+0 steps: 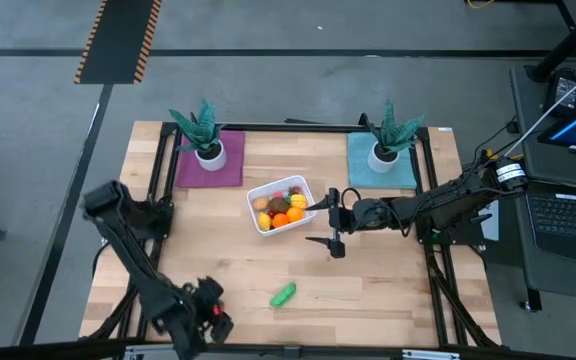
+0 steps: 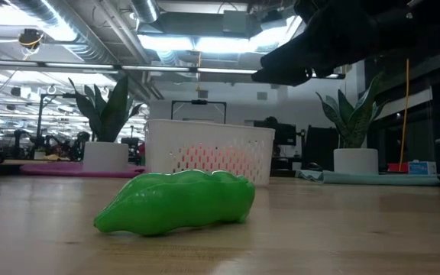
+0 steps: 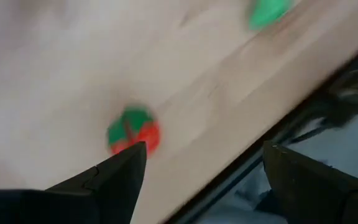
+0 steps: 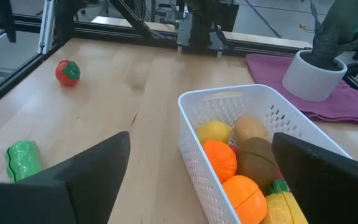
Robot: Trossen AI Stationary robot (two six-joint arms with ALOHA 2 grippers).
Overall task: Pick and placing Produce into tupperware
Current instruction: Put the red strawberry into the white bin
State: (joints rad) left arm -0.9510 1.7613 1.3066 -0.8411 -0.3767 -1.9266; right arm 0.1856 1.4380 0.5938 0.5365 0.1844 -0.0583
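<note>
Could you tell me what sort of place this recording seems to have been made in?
Probably a robotics lab or open workshop: exposed ceiling ducts, hazard-striped floor tape, and a laptop beside the wooden table.

White tupperware (image 1: 271, 188) centre-table, holding yellow, orange, brown produce (image 1: 286, 208); green piece (image 1: 283, 294) lying flat at its six o'clock, well apart; red piece (image 4: 68, 72) loose.

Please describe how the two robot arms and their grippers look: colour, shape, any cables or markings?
Both arms are dark, jointed and slim. The right arm carries a pale band and cables near its base. The left gripper and the right gripper each have two broad, flat, wedge-shaped black fingers. No markings are legible.
</note>
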